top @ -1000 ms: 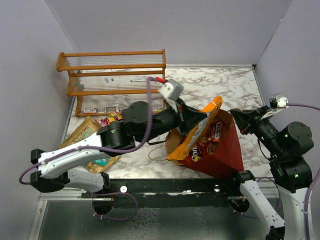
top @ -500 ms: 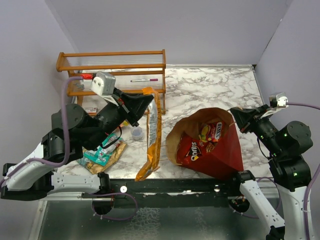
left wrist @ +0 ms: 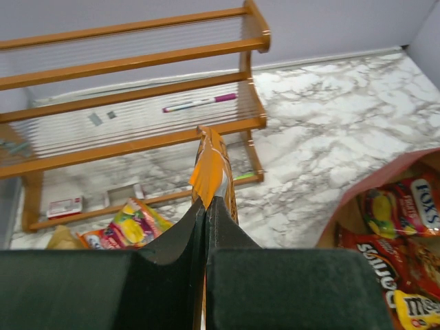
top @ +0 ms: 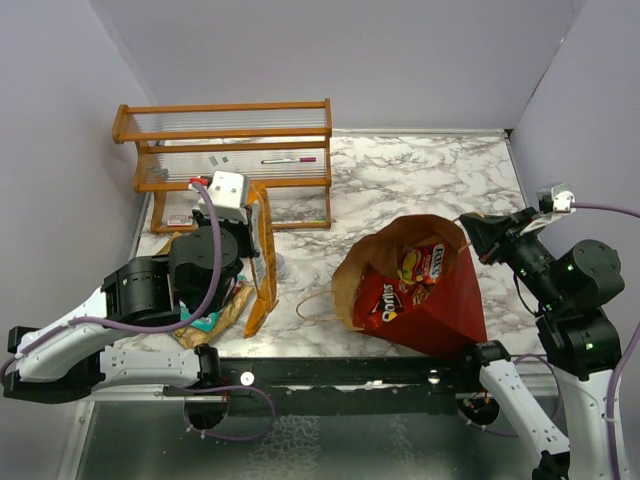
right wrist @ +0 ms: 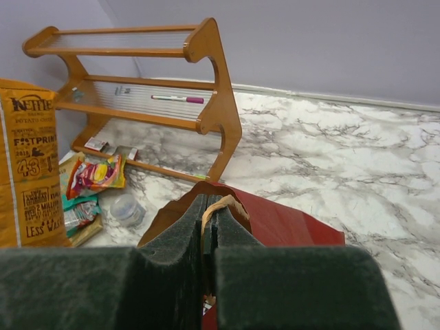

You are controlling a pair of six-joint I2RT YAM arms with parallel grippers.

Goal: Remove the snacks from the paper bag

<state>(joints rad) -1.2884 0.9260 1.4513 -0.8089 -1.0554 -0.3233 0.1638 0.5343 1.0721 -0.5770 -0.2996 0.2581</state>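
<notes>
Two arms are at work on a marble tabletop (top: pixel 420 180), and the dark red bag (top: pixel 450 300) lies on its side near the right arm, with its tan mouth gaping to the left. The right tool (right wrist: pixel 207 213) is pressed together on one of the bag's twisted handles, pinching it so the mouth stays lifted. Inside, just behind the opening, I can see a red Doritos packet (top: pixel 383 300), with a yellow-and-red packet (top: pixel 410 265) and a red Fox's packet (top: pixel 433 262) lying deeper in. The other twisted handle (top: pixel 315 300) loops out onto the tabletop just left of the mouth.

Well left of the bag, the left tool (left wrist: pixel 206 206) is clamped shut on an orange packet (top: pixel 262 270). It pinches the packet by one end so that it hangs edge-on, tall and narrow, out of the bag. From the right wrist view its printed face shows dark lettering.

Farther left of the bag, partly under the left arm, a few more snacks lie loose: a tan packet (top: pixel 225 310) with a teal one beside it, and a bright multicoloured packet (right wrist: pixel 96 172). A small clear tub (right wrist: pixel 127 208) sits among them. Beyond the bag, to its far left, stands a wooden rack (top: pixel 225 150) with a pen (top: pixel 290 159) on a shelf.
</notes>
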